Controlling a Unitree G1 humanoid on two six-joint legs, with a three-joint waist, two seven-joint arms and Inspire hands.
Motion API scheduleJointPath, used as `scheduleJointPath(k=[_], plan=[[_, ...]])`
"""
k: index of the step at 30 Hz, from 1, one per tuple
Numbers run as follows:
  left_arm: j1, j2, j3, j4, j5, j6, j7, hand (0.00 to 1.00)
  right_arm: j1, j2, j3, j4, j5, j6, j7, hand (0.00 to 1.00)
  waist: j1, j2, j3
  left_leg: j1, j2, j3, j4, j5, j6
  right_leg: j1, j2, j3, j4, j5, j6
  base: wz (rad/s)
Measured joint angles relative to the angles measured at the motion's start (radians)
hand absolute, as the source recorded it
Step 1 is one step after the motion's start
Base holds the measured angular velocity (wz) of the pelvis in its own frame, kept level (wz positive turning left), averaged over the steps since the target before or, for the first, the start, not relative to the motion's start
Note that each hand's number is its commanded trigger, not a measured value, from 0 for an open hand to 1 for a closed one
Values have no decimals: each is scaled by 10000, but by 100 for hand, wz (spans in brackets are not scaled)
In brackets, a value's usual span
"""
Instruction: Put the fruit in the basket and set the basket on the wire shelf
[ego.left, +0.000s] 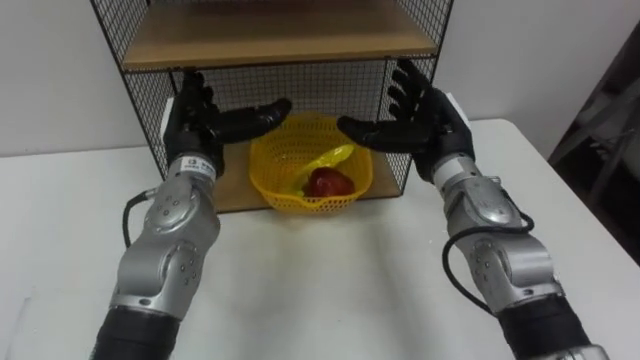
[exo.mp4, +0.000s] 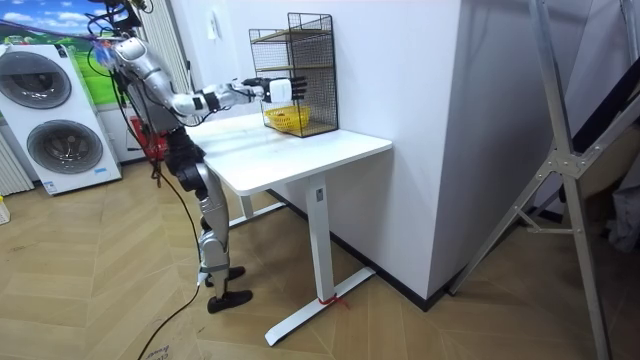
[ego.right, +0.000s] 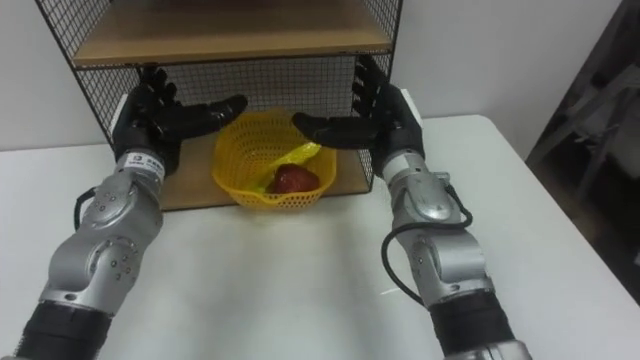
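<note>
A yellow mesh basket sits on the bottom board of the black wire shelf, at its front edge. Inside it lie a red apple and a yellow banana. My left hand is held open just left of the basket, fingers straight, thumb pointing toward it. To the basket's right my right hand is open too, palm facing inward. Neither hand touches the basket. In the room view the robot stands at the white table with both arms stretched toward the shelf.
The wire shelf has a wooden upper board low over the basket and mesh side walls close to both hands. White tabletop spreads in front. Washing machines stand behind the robot in the room view.
</note>
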Motion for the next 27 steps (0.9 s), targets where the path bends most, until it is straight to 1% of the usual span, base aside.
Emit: scheduleJointPath(k=[4, 6, 7, 8, 10, 11, 13, 14, 16, 18, 20, 21, 22, 23, 25, 26, 27], plan=[[621, 233, -306, -250, -4, -2, -423, 0, 675, -40, 0, -249, 35, 0, 293, 0, -12, -3, -7, 43, -1, 21, -22, -1, -4, 8, 2, 84, -24, -7, 6, -3], [1226, 301, -447, -729, -14, -4, -601, 0, 1343, -74, 9, -872, 37, 0, 281, 0, -13, -3, -6, 5, -2, 47, -22, -3, -3, -30, -4, 51, -21, -24, 14, 0], [1461, 375, -575, -914, -16, -31, -671, 0, 1538, -80, 44, -997, 37, -28, 284, 0, -21, -2, -4, -17, -1, 55, -27, -2, -3, -59, -2, 42, -21, -26, 11, 0], [1573, 422, -656, -974, -16, -56, -716, 0, 1624, -92, 78, -998, 38, -56, 290, 0, -33, 1, -3, -16, 0, 58, -28, 0, -4, -47, 3, 58, -14, -23, 8, 0], [1997, 587, -989, -999, -22, -251, -973, 0, 1987, -92, 122, -994, 75, -64, 312, 0, -26, 8, 2, 27, 8, 80, -30, 1, -3, -8, 83, 167, 0, -2, 6, 0], [2134, 605, -1025, -999, -22, -293, -1043, 0, 2079, -92, 128, -995, 109, -66, 317, 0, -26, 12, 4, 36, 12, 91, -29, 0, -3, -3, 83, 171, -2, 0, 5, -5], [2718, 625, -1158, -1003, -17, -416, -1240, 0, 2501, -95, 185, -1077, 3, -109, 341, 0, -12, 16, 3, 31, 19, 132, -25, -8, -7, -53, 71, 175, -10, -28, 9, -6], [2892, 620, -1175, -1019, -17, -441, -1329, 0, 2664, -86, 189, -1206, -15, -109, 349, 0, -8, 19, 1, 21, 17, 132, -20, -14, -10, -96, 61, 173, -8, -56, 11, -4], [3481, 625, -1243, -1070, -24, -472, -1660, 0, 3103, -90, 227, -1605, -37, -181, 553, 0, -7, 37, 10, 27, 19, 144, -40, -28, -36, -106, 73, 176, -9, -65, 6, 0], [3706, 625, -1278, -1071, -21, -474, -1959, 0, 3199, -96, 298, -1656, -50, -231, 721, 0, -1, 37, 17, 10, 21, 149, -58, -9, -13, -161, 74, 178, 0, -61, 0, 0], [3790, 628, -1291, -1072, -57, -522, -2352, 0, 3395, -99, 309, -1997, -201, -233, 955, 0, 17, 40, 19, -5, 21, 162, -92, -12, -16, -208, 78, 183, 6, -65, 1, 0], [3896, 650, -1291, -1141, -143, -612, -2518, 0, 3466, -113, 338, -2168, -296, -276, 1166, 0, 50, 40, 20, -2, 21, 179, -140, -11, -16, -243, 78, 186, 28, -72, -5, 0], [4122, 735, -1344, -1349, -170, -783, -2647, 0, 3571, -168, 402, -2357, -264, -357, 1283, 0, 7, 22, 31, -15, 21, 172, -146, -7, -15, -247, 75, 172, 18, -71, -6, 0], [4278, 780, -1351, -1480, -167, -880, -2761, 0, 3672, -193, 404, -2464, -245, -446, 1382, 0, 1, 10, 39, -30, 21, 160, -144, -6, -14, -249, 76, 171, 12, -70, -7, 3], [4953, 958, -1360, -1705, -163, -1257, -3110, 0, 4066, -290, 403, -2704, -191, -681, 1558, 0, -2, -30, 58, -66, 21, 153, -128, -6, -17, -275, 74, 169, 9, -70, -8, 0], [5097, 996, -1357, -1705, -155, -1272, -3154, 0, 4152, -298, 398, -2704, -181, -712, 1586, 0, -10, -44, 47, -89, 21, 151, -110, -9, -18, -287, 74, 169, 12, -72, -7, 0], [5430, 1067, -1336, -1762, -149, -1280, -3222, 0, 4372, -293, 393, -2723, -179, -758, 1612, 0, -23, -65, 18, -171, 21, 144, -93, -34, -55, -316, 60, 151, 11, -92, 12, 0]])
